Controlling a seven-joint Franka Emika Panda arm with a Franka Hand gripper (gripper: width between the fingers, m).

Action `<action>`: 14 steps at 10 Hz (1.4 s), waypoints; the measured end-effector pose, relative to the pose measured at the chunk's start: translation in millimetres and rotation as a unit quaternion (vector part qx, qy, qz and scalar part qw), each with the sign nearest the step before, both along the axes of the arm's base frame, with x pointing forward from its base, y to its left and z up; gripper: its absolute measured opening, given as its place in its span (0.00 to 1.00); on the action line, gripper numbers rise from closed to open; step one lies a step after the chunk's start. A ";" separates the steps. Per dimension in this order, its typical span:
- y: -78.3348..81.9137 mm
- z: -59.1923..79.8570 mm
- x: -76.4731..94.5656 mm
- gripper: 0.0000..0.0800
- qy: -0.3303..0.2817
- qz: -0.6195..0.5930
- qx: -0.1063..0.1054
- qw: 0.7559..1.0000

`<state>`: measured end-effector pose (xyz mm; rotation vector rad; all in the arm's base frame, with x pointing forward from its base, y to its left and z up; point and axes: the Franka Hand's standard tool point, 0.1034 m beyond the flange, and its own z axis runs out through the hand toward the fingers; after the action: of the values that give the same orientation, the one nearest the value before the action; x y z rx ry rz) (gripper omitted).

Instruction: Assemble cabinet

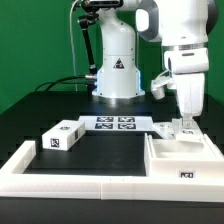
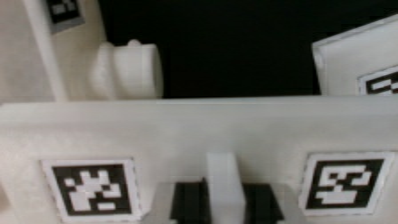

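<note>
The cabinet (image 1: 186,160) is a large white box with inner compartments, lying on the black table at the exterior view's right. My gripper (image 1: 183,127) reaches straight down onto its far wall. In the wrist view the cabinet (image 2: 196,135) fills the lower half with two tags on its face. A thin white upright rib (image 2: 222,170) of it runs between my two black fingers (image 2: 185,203). My gripper (image 2: 222,198) is shut on that rib, with both fingers flush against it. A round white peg (image 2: 128,65) juts out beyond the wall.
A single small white tagged block (image 1: 62,137) lies on the table at the exterior view's left. The marker board (image 1: 113,124) lies in front of the arm's base. The long low white border rail (image 1: 70,178) runs along the front and left edges.
</note>
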<state>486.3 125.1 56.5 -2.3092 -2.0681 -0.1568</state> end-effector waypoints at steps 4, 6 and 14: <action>0.3 -0.9 17.4 0.09 -0.007 -0.001 0.005 1.000; -0.9 0.1 33.1 0.09 -0.004 -0.002 0.005 1.000; -2.9 0.9 53.2 0.09 -0.005 0.011 0.006 1.000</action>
<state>539.5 122.2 57.4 -2.2823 -2.0904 -0.1811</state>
